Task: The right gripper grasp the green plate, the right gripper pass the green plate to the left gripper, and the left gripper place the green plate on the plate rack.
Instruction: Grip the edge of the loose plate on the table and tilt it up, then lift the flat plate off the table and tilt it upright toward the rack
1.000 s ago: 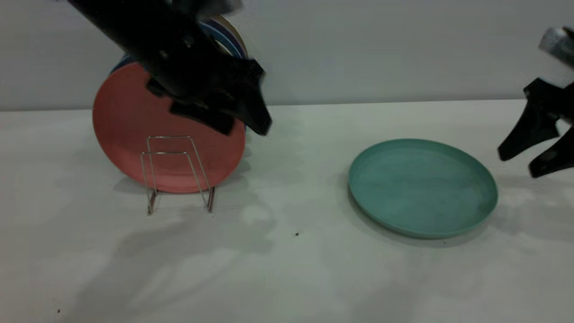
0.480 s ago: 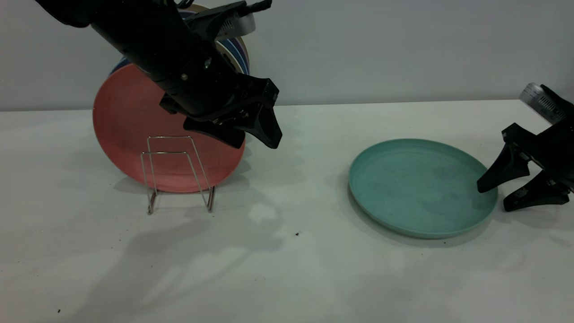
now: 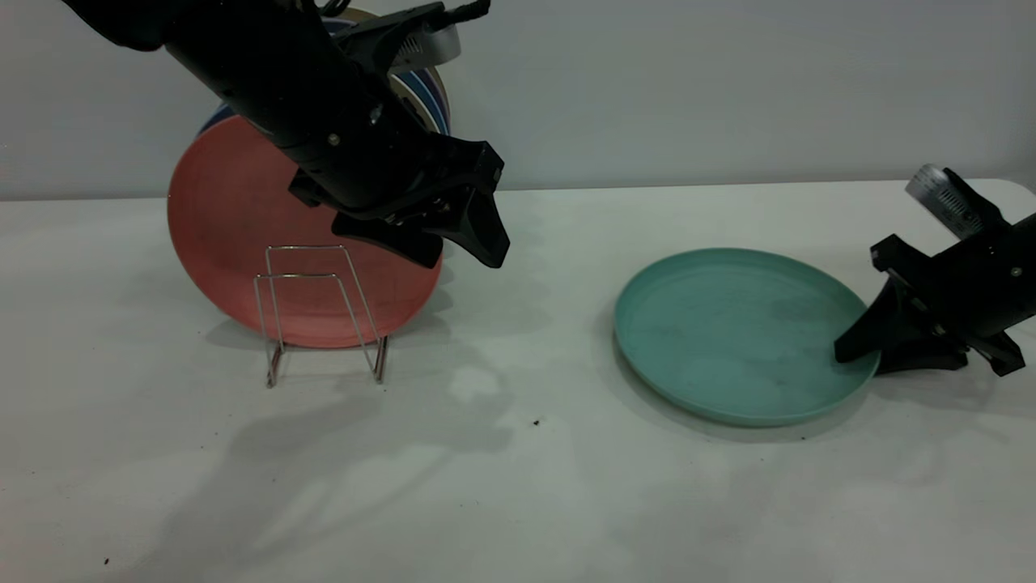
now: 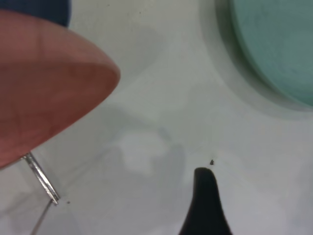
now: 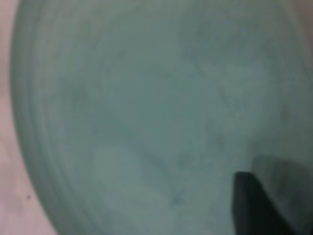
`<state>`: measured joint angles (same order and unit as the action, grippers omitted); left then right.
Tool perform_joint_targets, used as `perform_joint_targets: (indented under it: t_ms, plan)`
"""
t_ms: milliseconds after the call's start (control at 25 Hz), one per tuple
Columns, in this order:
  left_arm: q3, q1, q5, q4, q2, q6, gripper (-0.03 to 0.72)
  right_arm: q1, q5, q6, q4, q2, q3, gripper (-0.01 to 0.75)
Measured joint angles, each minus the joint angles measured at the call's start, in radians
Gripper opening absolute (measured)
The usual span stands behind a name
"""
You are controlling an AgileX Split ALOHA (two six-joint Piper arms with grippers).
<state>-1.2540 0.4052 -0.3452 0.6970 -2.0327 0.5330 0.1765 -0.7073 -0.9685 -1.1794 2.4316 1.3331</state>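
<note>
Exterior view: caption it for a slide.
Right gripper straddles the green plate's rim; left gripper hovers by the plate rack.

Behind the salmon-pink plate (image 3: 243, 235), dark blue plates (image 3: 421, 89) mostly hidden, count unclear. Left end effector (image 3: 461, 239) covering that plate's upper right. Right end effector (image 3: 862, 352) at the green plate (image 3: 728, 332) rim, lower finger hidden; contact unclear. Right wrist view blurred.
</note>
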Motion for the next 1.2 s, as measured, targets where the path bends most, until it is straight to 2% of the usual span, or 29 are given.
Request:
perform_joint_targets:
  t_ms: [40, 160, 400, 800, 880, 960, 1040, 1120, 1200]
  plan:
    - [0.000, 0.000, 0.000, 0.014, -0.002, -0.001, 0.585, -0.005, 0.006, -0.012, 0.000, 0.001, 0.002, 0.085]
    - [0.000, 0.001, 0.000, 0.051, -0.014, -0.001, 0.585, -0.013, -0.028, -0.068, -0.009, 0.009, 0.034, 0.021]
    - [0.000, 0.009, -0.001, 0.099, -0.027, -0.003, 0.585, -0.078, -0.176, -0.149, -0.035, 0.007, 0.109, 0.017]
    - [0.000, 0.009, 0.010, 0.115, -0.027, -0.002, 0.569, -0.188, -0.300, -0.209, -0.036, -0.028, 0.135, 0.017]
    - [0.000, 0.009, 0.011, 0.116, -0.027, -0.002, 0.502, -0.210, -0.310, -0.226, -0.043, -0.037, 0.135, 0.017]
    - [0.000, 0.009, 0.011, 0.117, -0.027, -0.002, 0.393, -0.229, -0.313, -0.240, -0.050, -0.042, 0.135, 0.017]
    - [0.000, 0.008, 0.012, 0.119, -0.027, -0.004, 0.238, -0.237, -0.308, -0.254, -0.053, -0.043, 0.135, 0.019]
    - [-0.001, 0.008, 0.000, 0.136, -0.027, -0.005, 0.119, -0.239, -0.285, -0.264, -0.049, -0.041, 0.135, 0.032]
    - [-0.001, 0.009, 0.000, 0.142, -0.026, -0.005, 0.117, -0.239, -0.282, -0.266, -0.049, -0.041, 0.135, 0.077]
